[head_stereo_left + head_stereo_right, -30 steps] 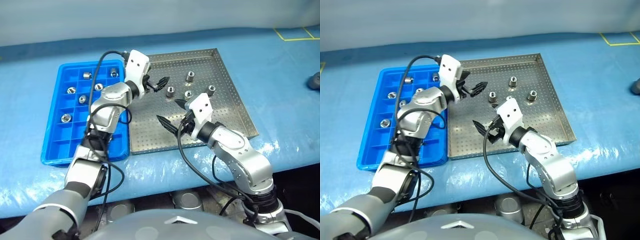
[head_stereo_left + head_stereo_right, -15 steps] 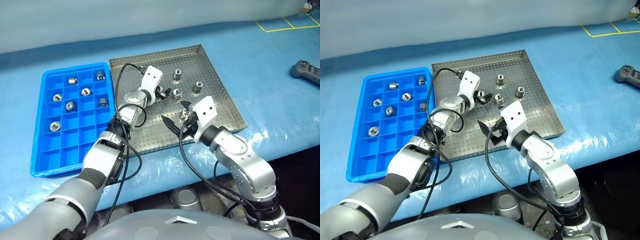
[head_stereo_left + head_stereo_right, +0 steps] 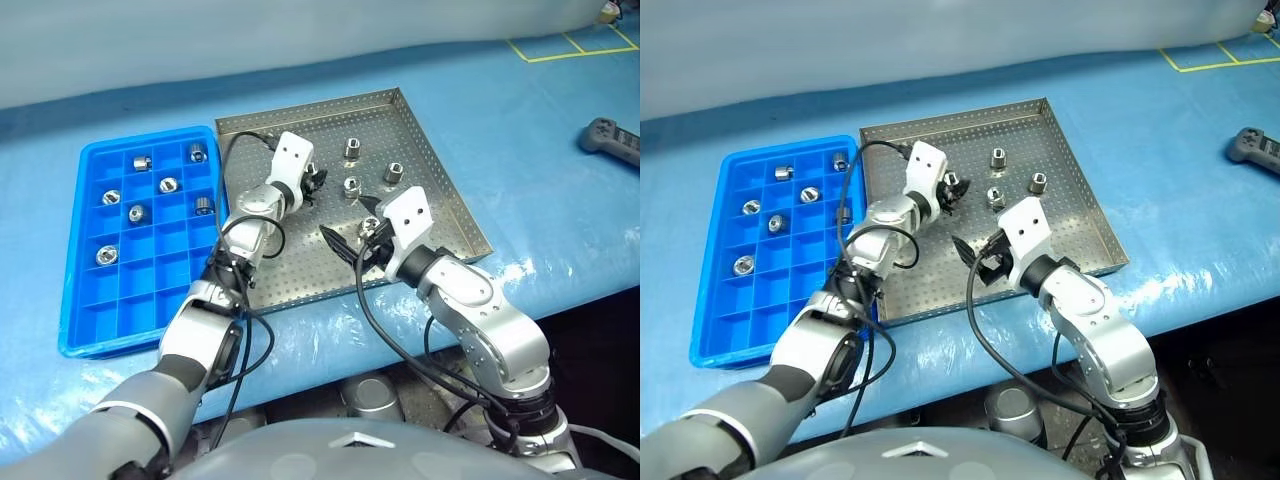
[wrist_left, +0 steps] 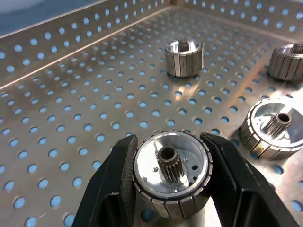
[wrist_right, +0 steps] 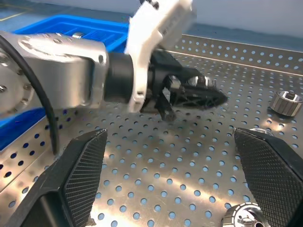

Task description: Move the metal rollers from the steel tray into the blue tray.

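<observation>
Ribbed shiny roller point(image 4: 170, 179), toothed bore.

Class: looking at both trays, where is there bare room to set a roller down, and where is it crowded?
The blue tray has bare compartments along its near rows and its outer column. The steel tray is bare along its near-left floor by the blue tray. It is crowded mid-tray, where loose rollers sit beside the left pincer, shut on one, and the open right pincer.
</observation>
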Robot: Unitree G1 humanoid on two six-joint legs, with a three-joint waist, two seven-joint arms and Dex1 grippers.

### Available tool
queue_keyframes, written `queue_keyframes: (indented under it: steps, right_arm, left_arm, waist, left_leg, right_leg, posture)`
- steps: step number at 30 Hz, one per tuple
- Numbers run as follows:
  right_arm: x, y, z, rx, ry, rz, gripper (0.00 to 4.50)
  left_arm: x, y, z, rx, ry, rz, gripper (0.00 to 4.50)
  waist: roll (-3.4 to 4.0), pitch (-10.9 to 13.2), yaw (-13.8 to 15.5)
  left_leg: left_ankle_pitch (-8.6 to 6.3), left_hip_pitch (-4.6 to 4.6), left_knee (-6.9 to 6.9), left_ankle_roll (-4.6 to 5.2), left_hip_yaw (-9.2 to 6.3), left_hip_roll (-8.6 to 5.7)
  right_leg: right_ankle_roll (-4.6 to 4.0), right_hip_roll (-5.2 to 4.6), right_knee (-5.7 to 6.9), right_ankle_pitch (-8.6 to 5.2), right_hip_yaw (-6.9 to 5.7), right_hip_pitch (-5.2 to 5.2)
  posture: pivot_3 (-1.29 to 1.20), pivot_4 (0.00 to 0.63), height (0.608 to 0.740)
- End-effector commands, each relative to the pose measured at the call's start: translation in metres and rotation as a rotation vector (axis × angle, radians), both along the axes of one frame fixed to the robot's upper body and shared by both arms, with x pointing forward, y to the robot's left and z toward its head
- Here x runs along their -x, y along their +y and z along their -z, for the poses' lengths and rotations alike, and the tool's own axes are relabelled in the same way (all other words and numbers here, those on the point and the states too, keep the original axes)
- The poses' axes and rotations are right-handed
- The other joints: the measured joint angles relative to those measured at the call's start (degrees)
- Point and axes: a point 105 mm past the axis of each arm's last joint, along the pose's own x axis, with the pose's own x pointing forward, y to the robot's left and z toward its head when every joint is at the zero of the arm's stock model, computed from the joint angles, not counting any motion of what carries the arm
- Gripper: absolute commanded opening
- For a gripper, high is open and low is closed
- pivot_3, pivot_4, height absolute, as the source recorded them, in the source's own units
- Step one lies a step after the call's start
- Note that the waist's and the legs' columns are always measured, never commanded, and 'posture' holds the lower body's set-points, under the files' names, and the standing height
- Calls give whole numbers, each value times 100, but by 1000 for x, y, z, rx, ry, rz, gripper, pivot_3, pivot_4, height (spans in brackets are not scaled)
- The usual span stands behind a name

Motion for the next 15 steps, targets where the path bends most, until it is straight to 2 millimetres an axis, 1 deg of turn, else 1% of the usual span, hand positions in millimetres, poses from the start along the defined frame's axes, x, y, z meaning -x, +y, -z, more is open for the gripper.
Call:
queue_keyframes:
  steps: [1, 3, 4, 5, 7, 9, 11, 13, 15]
  right_arm:
    - [3, 9, -13, -20, -43, -55, 4500]
    - [2, 15, -13, -25, -43, -83, 4500]
    - [1, 16, -14, -27, -42, -93, 4500]
    - [1, 22, -14, -31, -43, -120, 4500]
    - [1, 35, -16, -33, -49, -180, 4500]
    - [-1, 43, -17, -35, -60, -218, 4500]
    - [-7, 50, -19, -36, -74, -238, 4500]
    - [-11, 56, -20, -38, -84, -259, 4500]
    - [-10, 62, -19, -35, -89, -300, 4500]
  left_arm:
    - [16, 28, -65, 106, -188, -46, 1790]
    - [30, 53, -82, 117, -245, -113, 1790]
    - [34, 61, -85, 113, -257, -135, 1790]
    - [41, 76, -88, 89, -276, -181, 1790]
    - [56, 102, -88, 46, -290, -267, 1790]
    - [70, 121, -86, -2, -292, -331, 1790]
    - [84, 139, -81, -6, -275, -401, 1790]
    - [98, 150, -72, -23, -246, -457, 1790]
    - [112, 160, -59, -54, -204, -509, 1790]
  waist:
    - [0, 0, 33]
    - [1, 0, 75]
    - [1, 0, 103]
    - [1, 0, 145]
    - [2, -1, 185]
    - [1, -1, 247]
    - [0, 0, 403]
    - [-2, 0, 551]
    - [-3, 0, 701]
  left_leg:
    - [0, 1, 0, -1, 0, 0]
    - [2, 5, 2, -3, 1, 1]
    - [2, 8, 3, -4, 0, 1]
    - [3, 11, 5, -6, 0, 1]
    - [5, 16, 5, -8, -1, 1]
    - [5, 22, 5, -8, 0, 1]
    - [5, 21, 5, -8, -4, 1]
    - [5, 19, 6, -8, -4, 0]
    - [5, 19, 6, -8, -4, 0]
  right_leg:
    - [0, 0, 2, 0, 0, 0]
    - [0, 0, 7, 0, 1, 1]
    - [0, 0, 10, 0, 1, 3]
    - [1, 1, 11, 0, 1, 4]
    - [1, 2, 14, 0, 1, 7]
    - [0, 2, 17, 1, 3, 9]
    - [0, 2, 18, 1, -2, 9]
    - [-1, 0, 16, 1, -3, 8]
    - [-4, -2, 13, 3, -4, 8]
  posture:
    - [-218, 150, 740]
    - [-200, 150, 740]
    - [-200, 150, 740]
    - [-147, 150, 740]
    - [-122, 150, 740]
    - [-95, 150, 740]
    - [-77, 150, 740]
    - [-29, 150, 740]
    - [-7, 150, 740]
